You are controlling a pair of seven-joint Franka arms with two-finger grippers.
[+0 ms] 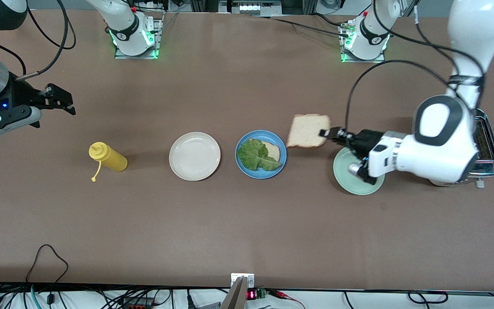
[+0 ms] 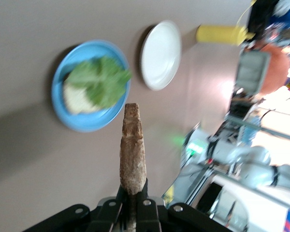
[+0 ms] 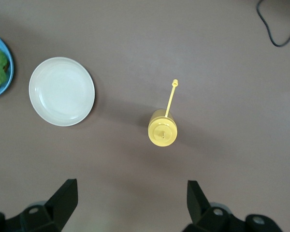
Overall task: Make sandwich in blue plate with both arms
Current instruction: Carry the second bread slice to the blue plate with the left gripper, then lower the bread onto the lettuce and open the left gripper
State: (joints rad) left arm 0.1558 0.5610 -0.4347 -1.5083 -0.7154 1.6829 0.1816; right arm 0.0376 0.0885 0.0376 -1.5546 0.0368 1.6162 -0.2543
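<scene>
The blue plate (image 1: 260, 173) holds a toast slice (image 1: 274, 150) with a green lettuce leaf (image 1: 253, 155) on it. My left gripper (image 1: 326, 132) is shut on a second toast slice (image 1: 308, 130), held in the air between the blue plate and the mint-green plate (image 1: 344, 179). In the left wrist view the held toast (image 2: 132, 150) shows edge-on, with the blue plate (image 2: 84, 123) and lettuce (image 2: 99, 79) under it. My right gripper (image 1: 60, 102) is open and empty, waiting over the right arm's end of the table; it shows in its wrist view (image 3: 130, 193).
A cream-white plate (image 1: 194, 156) sits beside the blue plate toward the right arm's end. A yellow squeeze bottle (image 1: 109, 158) stands beside it, farther that way. A metal toaster (image 1: 487, 146) stands at the left arm's end, partly hidden by the left arm.
</scene>
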